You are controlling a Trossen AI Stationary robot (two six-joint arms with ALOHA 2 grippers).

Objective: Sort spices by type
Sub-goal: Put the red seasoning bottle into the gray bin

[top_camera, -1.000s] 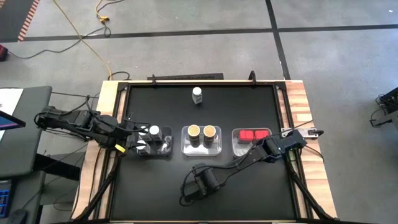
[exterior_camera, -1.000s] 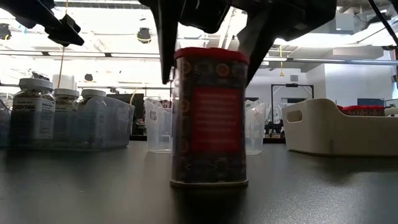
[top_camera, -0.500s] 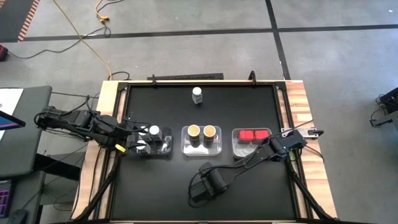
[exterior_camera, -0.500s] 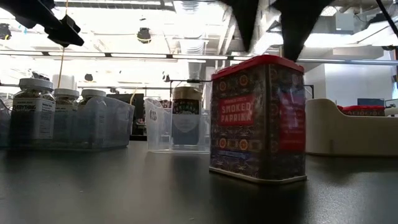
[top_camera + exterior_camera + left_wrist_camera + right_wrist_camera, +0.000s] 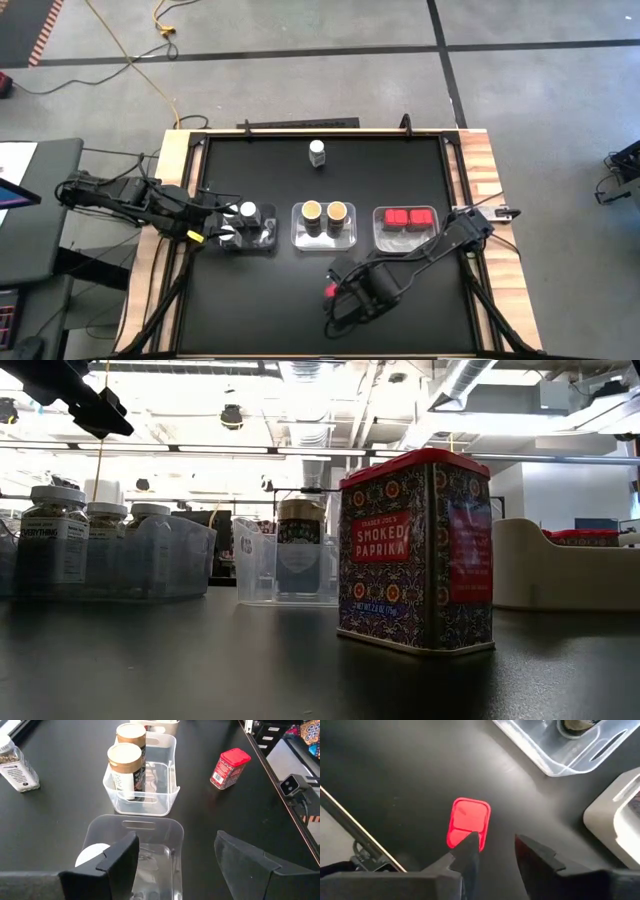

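Note:
A red-lidded paprika tin [image 5: 415,550] stands upright on its base on the black table near the near edge, and its red top [image 5: 467,822] also shows in the right wrist view. My right gripper [image 5: 495,850] hovers open above and just right of the tin [image 5: 330,291], out of the low view. My left gripper [image 5: 175,855] waits open over the left clear tray [image 5: 262,243], which holds white-capped jars [image 5: 55,545]. Two tan-topped jars [image 5: 324,211] stand in the middle tray. Red-lidded tins stand in the white tray. One white-capped jar [image 5: 317,152] stands alone near the far edge.
The three trays sit in a row across the table's middle, the white tray [image 5: 380,238] at the right. Wooden rails edge the table left and right. Bare black surface lies between the trays and the lone jar, and along the near edge left of the tin.
The paprika tin has shifted toward the table's right and turned about, showing its wide labelled face, then stayed still. My right gripper, whose fingers stood on either side of the tin's top, has risen out of the low view and moved toward the right edge, leaving the tin standing.

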